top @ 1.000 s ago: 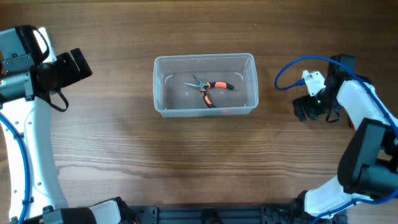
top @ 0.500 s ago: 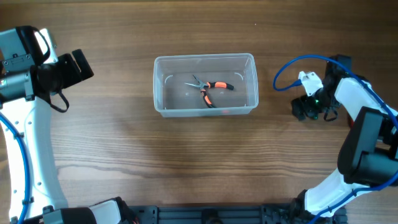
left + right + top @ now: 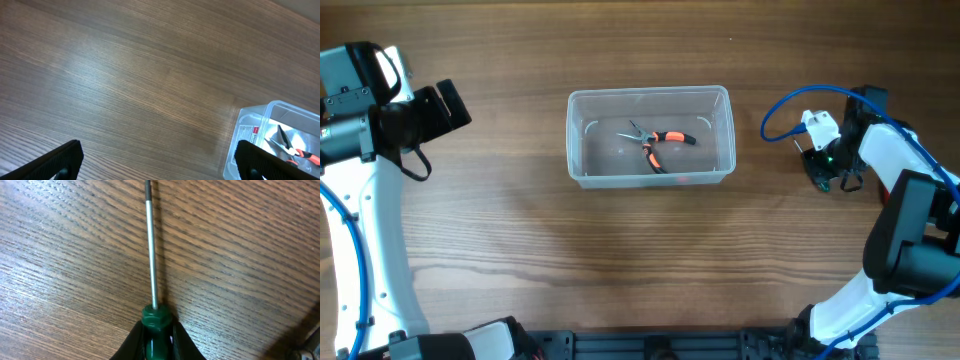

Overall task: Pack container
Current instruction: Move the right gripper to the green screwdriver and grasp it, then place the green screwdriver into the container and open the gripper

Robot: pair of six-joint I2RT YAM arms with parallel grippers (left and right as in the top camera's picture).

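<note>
Hanging spread and empty at the far left, the left gripper (image 3: pixel 157 152) had not stirred and was well apart from the container (image 3: pixel 578 135). The container sat mid-table (image 3: pixel 620 260) with orange-handled pliers (image 3: pixel 660 140) already inside. Further right, the right gripper (image 3: pixel 156 337) had turned its wrist within the last second and was pinching the green handle of a screwdriver (image 3: pixel 151 260), its shaft low over the wood. So the next item seemed secured. Its path to the container looked free, with only the blue cable (image 3: pixel 780 110) looping nearby.

Clear container (image 3: pixel 620 177) mid-table w/ pliers (image 3: pixel 665 137) inside.
</note>
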